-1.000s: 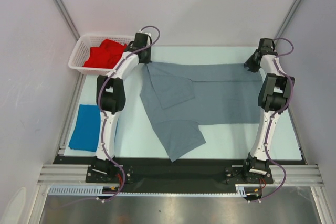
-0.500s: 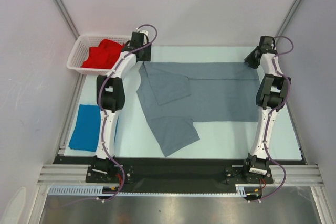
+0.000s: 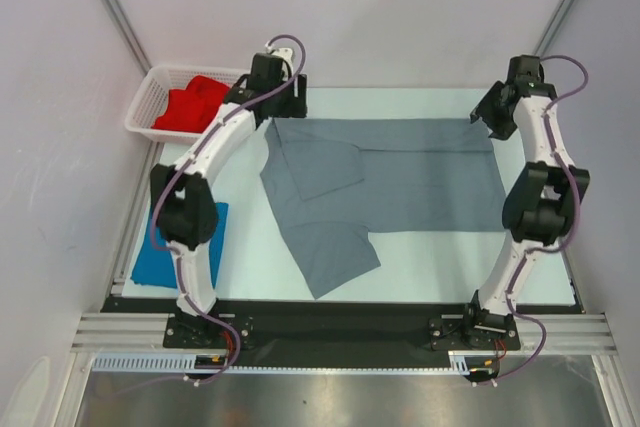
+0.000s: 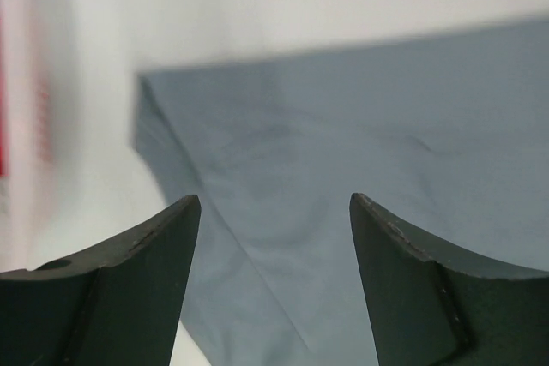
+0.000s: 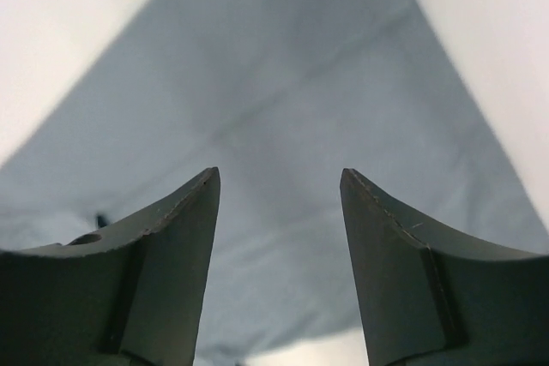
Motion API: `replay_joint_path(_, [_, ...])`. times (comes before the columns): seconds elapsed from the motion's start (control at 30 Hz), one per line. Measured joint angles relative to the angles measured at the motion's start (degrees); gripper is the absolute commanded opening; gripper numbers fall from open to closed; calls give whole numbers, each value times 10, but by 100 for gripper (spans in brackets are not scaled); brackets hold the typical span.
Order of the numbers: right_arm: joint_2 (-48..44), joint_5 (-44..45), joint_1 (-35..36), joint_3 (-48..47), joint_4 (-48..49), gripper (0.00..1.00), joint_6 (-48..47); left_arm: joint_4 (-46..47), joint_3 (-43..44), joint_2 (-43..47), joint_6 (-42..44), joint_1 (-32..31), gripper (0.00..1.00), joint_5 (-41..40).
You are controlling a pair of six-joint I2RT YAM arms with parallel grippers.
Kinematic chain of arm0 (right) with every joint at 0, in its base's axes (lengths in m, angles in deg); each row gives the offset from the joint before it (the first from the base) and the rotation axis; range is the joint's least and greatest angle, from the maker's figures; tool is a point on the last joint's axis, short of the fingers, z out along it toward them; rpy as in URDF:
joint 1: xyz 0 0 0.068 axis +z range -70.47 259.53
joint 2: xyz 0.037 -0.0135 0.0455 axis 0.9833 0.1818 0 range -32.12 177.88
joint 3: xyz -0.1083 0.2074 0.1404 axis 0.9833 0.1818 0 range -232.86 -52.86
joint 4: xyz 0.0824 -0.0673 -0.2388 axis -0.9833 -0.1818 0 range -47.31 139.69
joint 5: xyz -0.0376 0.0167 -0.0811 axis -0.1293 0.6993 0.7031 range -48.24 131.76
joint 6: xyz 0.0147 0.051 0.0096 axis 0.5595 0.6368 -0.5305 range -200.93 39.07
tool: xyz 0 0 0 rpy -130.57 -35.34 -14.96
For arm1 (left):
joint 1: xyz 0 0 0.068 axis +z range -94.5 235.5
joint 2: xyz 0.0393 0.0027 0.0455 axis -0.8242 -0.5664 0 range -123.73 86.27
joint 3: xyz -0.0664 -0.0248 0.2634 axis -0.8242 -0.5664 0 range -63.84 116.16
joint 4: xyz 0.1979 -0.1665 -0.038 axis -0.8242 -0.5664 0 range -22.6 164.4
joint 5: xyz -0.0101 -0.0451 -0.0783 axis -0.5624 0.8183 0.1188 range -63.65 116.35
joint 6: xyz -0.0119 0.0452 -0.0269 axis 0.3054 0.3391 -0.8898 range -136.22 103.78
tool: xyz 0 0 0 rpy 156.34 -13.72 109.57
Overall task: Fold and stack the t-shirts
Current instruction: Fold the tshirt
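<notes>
Top external has the grey shirt spread across the middle of the table, its far edge running straight between the two tools. One sleeve is turned in at the upper left, and a loose flap trails toward the lower left. The left tool hovers at the shirt's upper-left corner and the right tool at the upper-right corner. On the wrist cameras both are spread wide with nothing between the fingers, only grey cloth below.

The blue shirt lies flat as a neat rectangle at the lower left of the frame, partly behind the left arm, so that one looks done. The red shirt sits crumpled in the basket at the upper left, untouched. I'd judge one shirt folded, one midway, one not begun, and no stack yet.
</notes>
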Motion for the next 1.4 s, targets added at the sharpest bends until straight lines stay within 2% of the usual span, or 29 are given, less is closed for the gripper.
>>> replay_joint_path(0.2, [-177, -38, 63, 207, 19, 64, -4, 30, -264, 235, -91, -94, 68, 68])
replay_joint_path(0.23, [-204, -47, 83, 243, 23, 64, -3, 25, -306, 269, -108, -113, 57, 71])
replay_joint_path(0.3, [-248, -66, 123, 310, 31, 64, 1, 20, -393, 342, -160, -156, 49, 76])
replay_joint_path(0.4, [-306, -89, 182, 377, 28, 64, 4, -6, -509, 444, -244, -195, 53, 72])
replay_joint_path(0.57, [-390, -93, 219, 416, 31, 64, 6, -40, -649, 556, -375, -202, 62, 54])
replay_joint_path(0.67, [-440, -91, 219, 446, 30, 64, 9, -33, -690, 556, -426, -202, 63, 54])
replay_joint_path(0.8, [-480, -85, 217, 487, 13, 64, 16, -19, -717, 510, -464, -204, 54, 50])
replay_joint_path(1.03, [-510, -69, 197, 502, -29, 64, 18, 29, -759, 476, -526, -217, 48, 42])
replay_joint_path(1.27, [-560, -56, 170, 502, -59, 64, 18, 54, -770, 435, -543, -223, 47, 36])
replay_joint_path(1.4, [-580, -55, 163, 506, -68, 64, 19, 73, -769, 427, -546, -225, 42, 29])
